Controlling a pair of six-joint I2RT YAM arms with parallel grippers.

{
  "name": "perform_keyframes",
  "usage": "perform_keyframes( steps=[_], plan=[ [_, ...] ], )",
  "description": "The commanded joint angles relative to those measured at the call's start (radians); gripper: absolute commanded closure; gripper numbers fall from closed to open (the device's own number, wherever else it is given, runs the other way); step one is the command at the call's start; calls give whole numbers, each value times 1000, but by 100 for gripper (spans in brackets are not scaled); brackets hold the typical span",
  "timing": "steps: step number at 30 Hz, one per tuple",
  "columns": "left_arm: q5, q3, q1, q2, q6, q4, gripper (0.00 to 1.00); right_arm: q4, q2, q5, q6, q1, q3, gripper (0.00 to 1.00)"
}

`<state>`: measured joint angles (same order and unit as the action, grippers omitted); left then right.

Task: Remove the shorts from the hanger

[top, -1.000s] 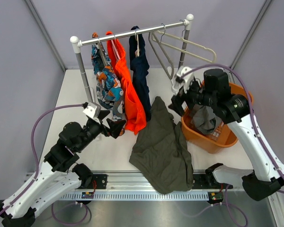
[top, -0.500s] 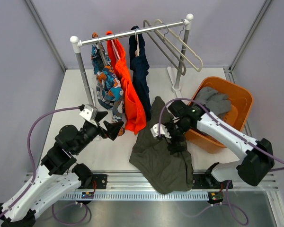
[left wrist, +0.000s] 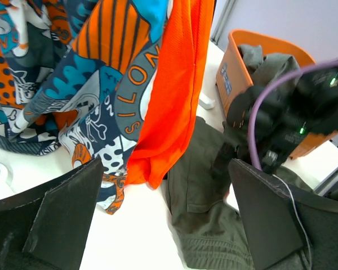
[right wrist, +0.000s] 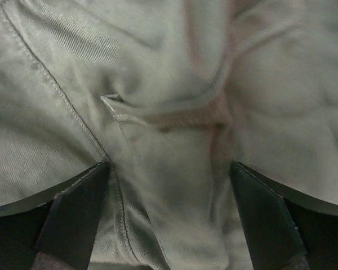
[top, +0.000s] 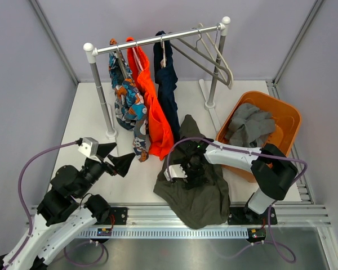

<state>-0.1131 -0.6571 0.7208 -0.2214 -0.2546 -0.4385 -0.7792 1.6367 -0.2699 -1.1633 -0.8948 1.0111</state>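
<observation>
The dark olive shorts (top: 205, 197) lie crumpled on the table at front centre, off any hanger. The mid-grey shorts (top: 249, 122) lie in the orange basket (top: 287, 115). My right gripper (top: 190, 167) is pressed down on the olive shorts (right wrist: 169, 112) and stands open (right wrist: 169, 188), a seam and a fold of the cloth between its fingers (right wrist: 73, 216). My left gripper (top: 116, 158) hangs open over bare table left of the olive shorts (left wrist: 214, 219), with nothing between its fingers (left wrist: 62, 219). Two empty hangers (top: 211, 53) hang on the rail (top: 135, 44).
A patterned pair (top: 127, 101), a bright orange pair (top: 156, 115) and a navy pair (top: 168, 84) hang from the rail. The rack's posts (top: 101, 93) stand on the table at back. The basket sits at the right.
My right arm has swung from over the basket down onto the olive shorts. My left arm has drawn back toward the front left. The empty hangers have swung on the rail.
</observation>
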Motion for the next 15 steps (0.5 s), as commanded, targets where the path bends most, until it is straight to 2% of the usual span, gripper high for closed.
perform_keyframes(
  steps=[1,5,6,8,9,12,13,15],
  plan=[
    [-39,-10,3,25,1,-28,1,69,43,106,17,-47,-35,10],
    [-45,-33,5,14,23,-42,1,28,87,57,77,-53,0,51],
    [-45,-35,3,13,28,-42,1,17,86,19,82,-53,6,68],
    [-46,-42,5,7,35,-40,1,-37,51,-34,77,-55,29,81],
    [-46,-44,3,7,38,-39,1,-67,26,-119,61,-52,40,90],
    [-45,-59,5,4,52,-46,1,-202,-128,-283,22,-44,98,97],
    [-46,-64,5,4,60,-51,1,-295,-199,-322,1,-36,156,100],
    [-49,-78,5,4,69,-57,1,-347,-260,-401,4,2,222,100]
  ],
)
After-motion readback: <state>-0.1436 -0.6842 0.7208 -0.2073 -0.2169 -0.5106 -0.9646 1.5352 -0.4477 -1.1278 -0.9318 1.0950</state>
